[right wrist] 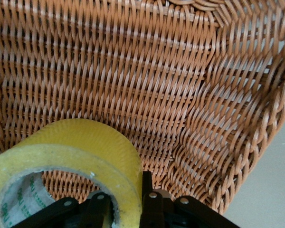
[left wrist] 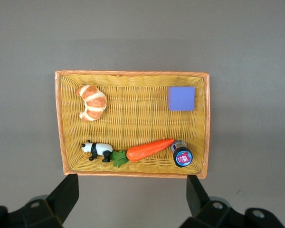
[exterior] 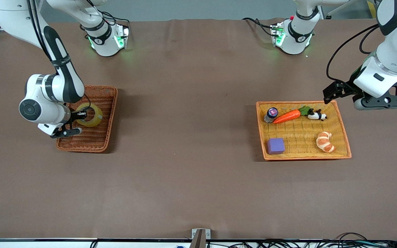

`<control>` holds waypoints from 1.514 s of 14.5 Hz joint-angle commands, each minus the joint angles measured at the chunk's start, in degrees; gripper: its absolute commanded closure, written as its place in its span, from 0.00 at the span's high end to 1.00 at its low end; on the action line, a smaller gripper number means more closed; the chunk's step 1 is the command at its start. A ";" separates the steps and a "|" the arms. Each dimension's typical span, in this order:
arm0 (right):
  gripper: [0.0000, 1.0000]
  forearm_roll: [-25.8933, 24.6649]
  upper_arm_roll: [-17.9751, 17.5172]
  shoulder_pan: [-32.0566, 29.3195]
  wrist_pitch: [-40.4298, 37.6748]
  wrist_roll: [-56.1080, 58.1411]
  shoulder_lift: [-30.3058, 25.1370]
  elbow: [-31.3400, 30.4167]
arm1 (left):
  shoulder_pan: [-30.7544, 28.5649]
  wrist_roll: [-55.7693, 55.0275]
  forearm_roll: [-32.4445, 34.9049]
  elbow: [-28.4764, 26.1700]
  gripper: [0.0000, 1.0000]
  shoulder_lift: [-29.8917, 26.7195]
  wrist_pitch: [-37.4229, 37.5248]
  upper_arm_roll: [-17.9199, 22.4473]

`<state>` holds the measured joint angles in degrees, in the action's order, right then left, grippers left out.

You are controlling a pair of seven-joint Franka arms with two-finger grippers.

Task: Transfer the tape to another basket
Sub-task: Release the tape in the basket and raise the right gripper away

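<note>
Over the brown bench (exterior: 198,165) in the front view, the right gripper (exterior: 78,119) hung low above the dark reddish-brown woven wicker basket (exterior: 97,143) at the right arm's end. Its jaws were clenched on the wall of the yellowish see-through roll of packing tape (exterior: 93,115), which was tipped up inside that basket. The left gripper (exterior: 336,90) waited in the air over the bench just beside the flat orange-yellow woven tray (exterior: 343,129), jaws released and holding nothing. That tray held a purple cube (exterior: 276,145), a toy croissant (exterior: 325,141), a toy carrot (exterior: 287,116), a little panda (exterior: 317,115) and a small bottle (exterior: 271,114).

From the left wrist view, the tray (left wrist: 133,76) lay below with the same toys, and the wide-apart jaws showed at the edge.

From the right wrist view, one finger sat inside the tape's (right wrist: 85,152) hole and one outside, pinching only the roll's thin wall.

I think the tape could twist or slip out of that small pinch. It could also bump the basket's (right wrist: 237,142) raised side and drag it.
</note>
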<state>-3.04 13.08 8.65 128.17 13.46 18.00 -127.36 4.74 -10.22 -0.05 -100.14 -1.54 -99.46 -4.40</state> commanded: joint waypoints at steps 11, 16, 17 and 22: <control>1.00 -0.03 -3.94 -0.92 -28.89 0.96 -1.92 36.52 | -0.69 6.26 1.90 0.64 1.00 0.05 -0.21 0.45; 1.00 0.32 -7.18 -3.01 -33.49 -2.56 -4.37 43.59 | -0.87 6.27 2.25 0.73 1.00 0.14 -0.30 0.45; 1.00 0.32 -9.89 -4.77 -36.56 -4.91 -5.16 44.56 | -0.87 6.27 2.34 0.73 1.00 0.14 -0.30 0.45; 1.00 0.49 -13.26 -6.19 -44.40 -17.66 -12.55 44.83 | -1.31 6.26 2.25 0.64 1.00 0.31 -0.30 0.45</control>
<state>-2.98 1.41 3.81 85.40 -0.58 9.07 -81.00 4.05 -4.70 0.97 -99.89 -1.27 -99.74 -3.72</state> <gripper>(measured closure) 0.000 0.000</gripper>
